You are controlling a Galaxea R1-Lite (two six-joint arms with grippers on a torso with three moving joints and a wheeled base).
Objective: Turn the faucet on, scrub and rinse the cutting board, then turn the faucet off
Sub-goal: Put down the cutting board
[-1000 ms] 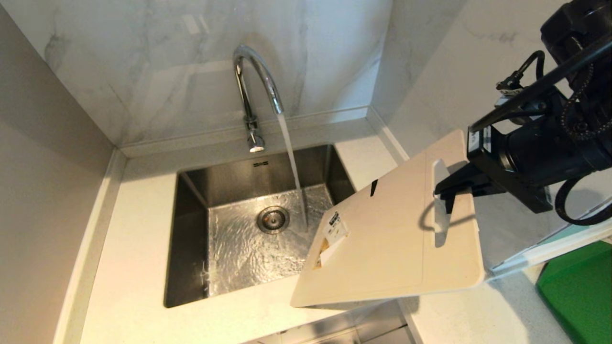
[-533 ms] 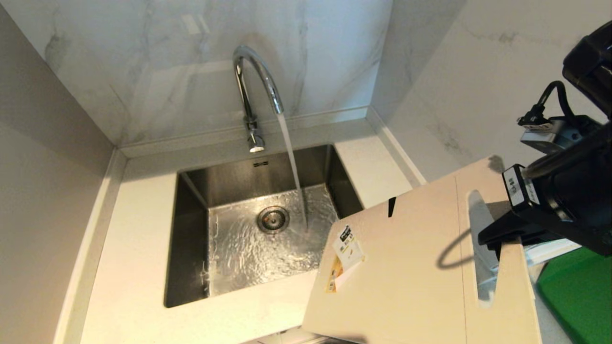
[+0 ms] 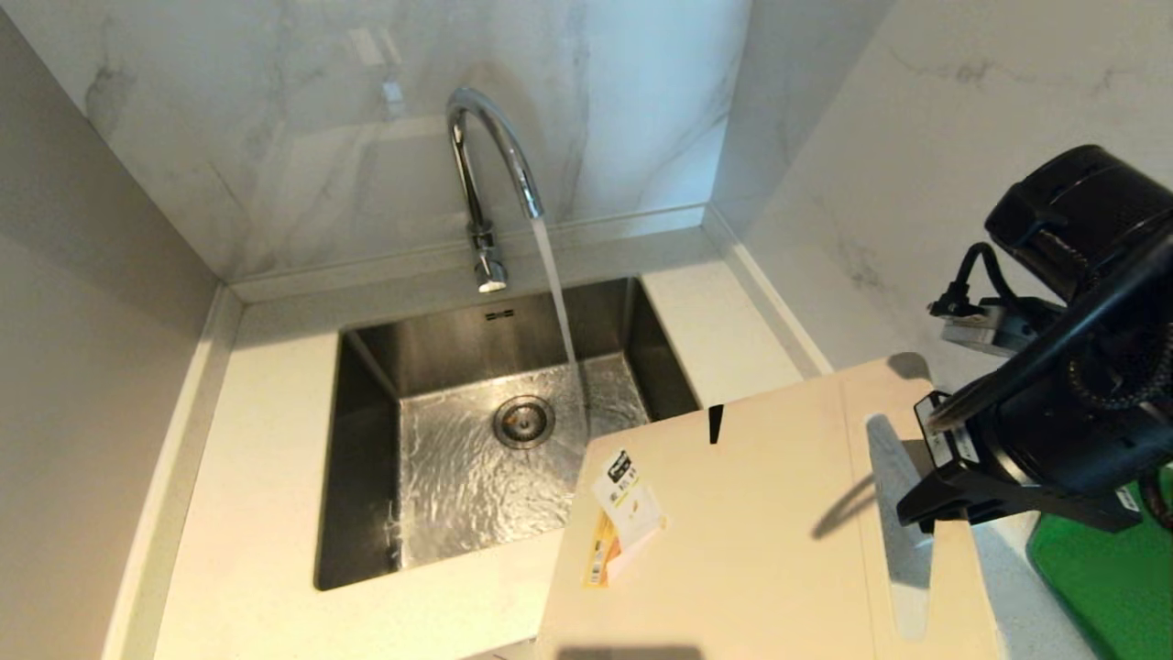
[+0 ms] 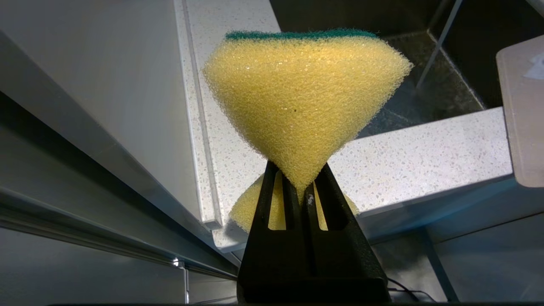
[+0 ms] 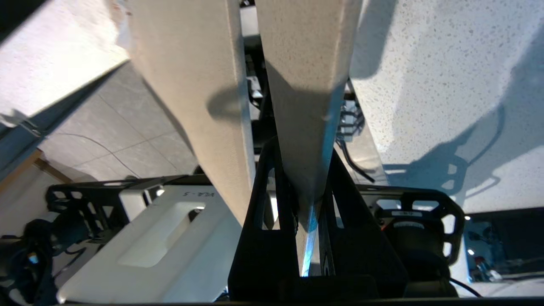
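Cutting board (image 3: 761, 522), held by right gripper (image 3: 916, 509) clamped on strip beside handle hole, sits lower and nearer camera than a second ago, swung from raised tilt to flatter lie over counter edge, right of sink (image 3: 367, 458). Faucet (image 3: 486, 174) runs, stream hitting basin, missing board (so rinsing likely paused; scrub seems next). Board's long axis runs left-right in head view, handle end toward robot's right, label end toward sink. Left gripper (image 4: 302, 187) pinches yellow sponge (image 4: 306, 102), above counter front.
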